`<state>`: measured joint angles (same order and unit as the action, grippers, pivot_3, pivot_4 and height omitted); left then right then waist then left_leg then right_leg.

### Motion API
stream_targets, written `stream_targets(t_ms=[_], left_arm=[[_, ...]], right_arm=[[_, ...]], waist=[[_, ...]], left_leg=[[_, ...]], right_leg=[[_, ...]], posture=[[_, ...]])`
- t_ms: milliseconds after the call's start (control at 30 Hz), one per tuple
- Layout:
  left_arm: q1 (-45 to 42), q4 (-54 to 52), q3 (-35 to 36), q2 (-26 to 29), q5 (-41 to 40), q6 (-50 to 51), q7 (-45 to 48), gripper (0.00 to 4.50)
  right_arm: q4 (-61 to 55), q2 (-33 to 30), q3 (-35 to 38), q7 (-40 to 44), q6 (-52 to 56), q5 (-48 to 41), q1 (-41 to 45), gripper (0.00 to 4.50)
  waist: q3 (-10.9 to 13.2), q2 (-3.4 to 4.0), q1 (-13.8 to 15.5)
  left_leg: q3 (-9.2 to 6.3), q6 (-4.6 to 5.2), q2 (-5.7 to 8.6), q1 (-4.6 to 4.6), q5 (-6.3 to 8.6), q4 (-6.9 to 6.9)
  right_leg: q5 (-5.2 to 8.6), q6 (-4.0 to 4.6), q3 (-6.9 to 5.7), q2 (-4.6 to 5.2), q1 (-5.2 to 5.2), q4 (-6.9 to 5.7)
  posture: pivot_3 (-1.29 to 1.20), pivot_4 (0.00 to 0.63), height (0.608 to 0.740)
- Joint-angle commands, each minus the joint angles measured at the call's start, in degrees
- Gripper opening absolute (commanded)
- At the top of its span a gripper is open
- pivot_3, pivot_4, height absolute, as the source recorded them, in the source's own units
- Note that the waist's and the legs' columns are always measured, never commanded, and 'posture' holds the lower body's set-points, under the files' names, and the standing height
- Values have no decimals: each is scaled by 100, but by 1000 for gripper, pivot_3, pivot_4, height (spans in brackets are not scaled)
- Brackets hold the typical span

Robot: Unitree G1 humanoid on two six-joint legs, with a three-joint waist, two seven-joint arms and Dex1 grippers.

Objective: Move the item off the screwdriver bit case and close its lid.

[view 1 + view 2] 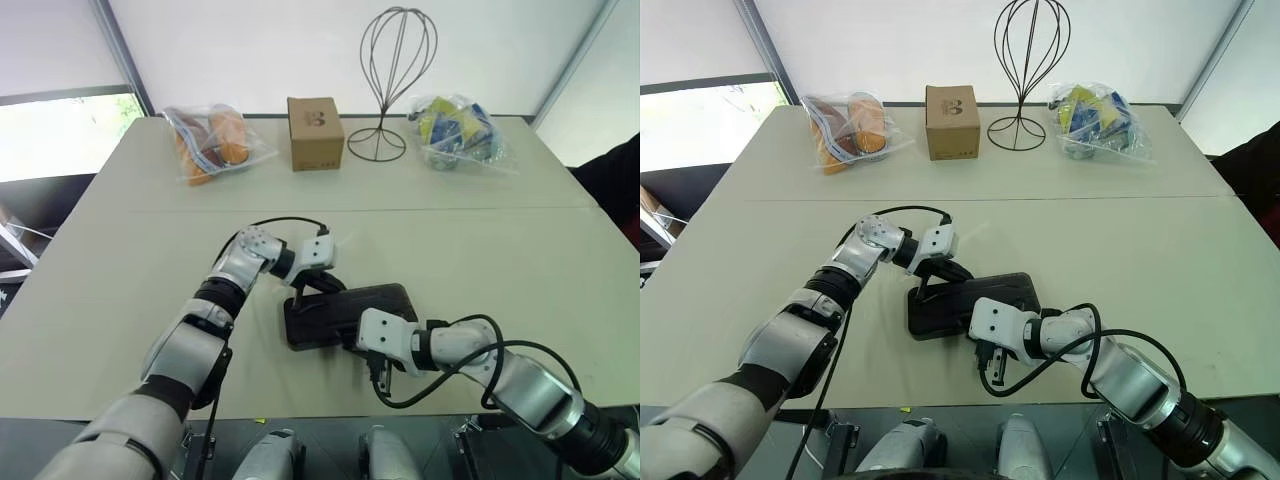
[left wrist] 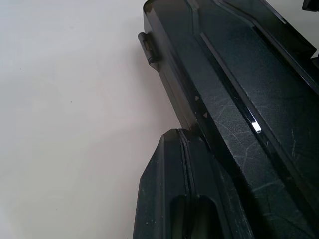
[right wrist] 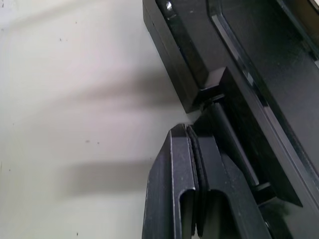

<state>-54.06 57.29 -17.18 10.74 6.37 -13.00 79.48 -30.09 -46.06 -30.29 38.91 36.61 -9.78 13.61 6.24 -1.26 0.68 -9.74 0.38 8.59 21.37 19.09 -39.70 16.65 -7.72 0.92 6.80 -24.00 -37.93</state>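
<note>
Screwdriver bit case (image 1: 345, 315) flat on counter (image 1: 120, 260) near edge, lid (image 1: 375, 300) down, long axis left-right. Left pincer (image 1: 297, 287) closed at middle of far edge; right pincer (image 1: 352, 345) closed at near edge.

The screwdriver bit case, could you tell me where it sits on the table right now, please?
In the head views the screwdriver bit case lies near the table's front edge, about centre, between the left gripper and right gripper.
</note>
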Motion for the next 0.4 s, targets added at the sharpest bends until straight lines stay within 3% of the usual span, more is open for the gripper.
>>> stream_targets(t_ms=[33,267,400], left_arm=[[160,537,-378,-545,371,-418,-393,0],[-595,1152,621,-324,-150,-237,-1507,0],[-776,1132,1388,71,-732,113,-1615,0]], right_arm=[[194,-5,798,-472,639,280,150,43],[-1827,450,2425,-317,2356,-1278,-503,43],[-2268,1111,4153,-195,3184,-2789,-621,43]], waist=[[-9,3,27],[4,20,292],[16,10,253]], left_leg=[[0,0,0,-4,0,0],[-18,7,15,4,3,-36],[-18,6,1,20,3,-17]], right_leg=[[0,0,0,0,5,2],[0,0,4,-3,50,51],[-1,-1,7,-6,19,44]], posture=[[0,150,740],[0,150,740],[0,150,740]])
